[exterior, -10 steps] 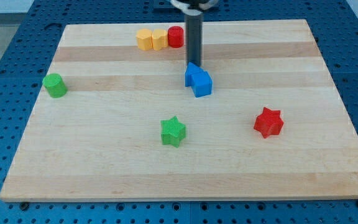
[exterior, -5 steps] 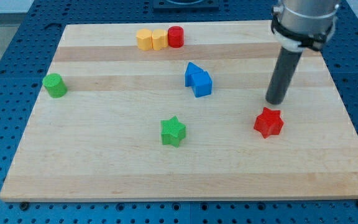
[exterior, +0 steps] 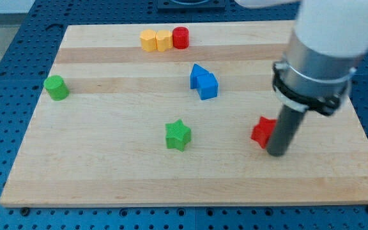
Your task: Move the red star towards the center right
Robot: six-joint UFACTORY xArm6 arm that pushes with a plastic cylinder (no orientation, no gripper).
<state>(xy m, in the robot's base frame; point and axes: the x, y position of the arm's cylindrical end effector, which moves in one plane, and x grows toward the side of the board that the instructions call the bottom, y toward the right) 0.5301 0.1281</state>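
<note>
So our tip [exterior: 277,153] is down on the bench [exterior: 107,172] right now, toward the view's right and a bit below the middle. There's no claw on this rig at all, just the straight dark rod, so nothing to call spread or pinched. The red star [exterior: 261,132] sits just to the view's left of our tip and slightly above it, touching the rod as far as we can tell, with its right side hidden behind the rod. Further off to the view's left, at about the same height as the star, is the green star [exterior: 177,135]. Up and to the left of our tip there are two blue blocks touching each other, a triangle and a cube, well apart from us. Way up near the view's top edge we've got a row of three touching each other: two yellow blocks [exterior: 156,40], shapes hard to call, and a red cylinder [exterior: 181,38] at the row's right end. The green cylinder [exterior: 56,87] is far off at the view's left side of the bench.
</note>
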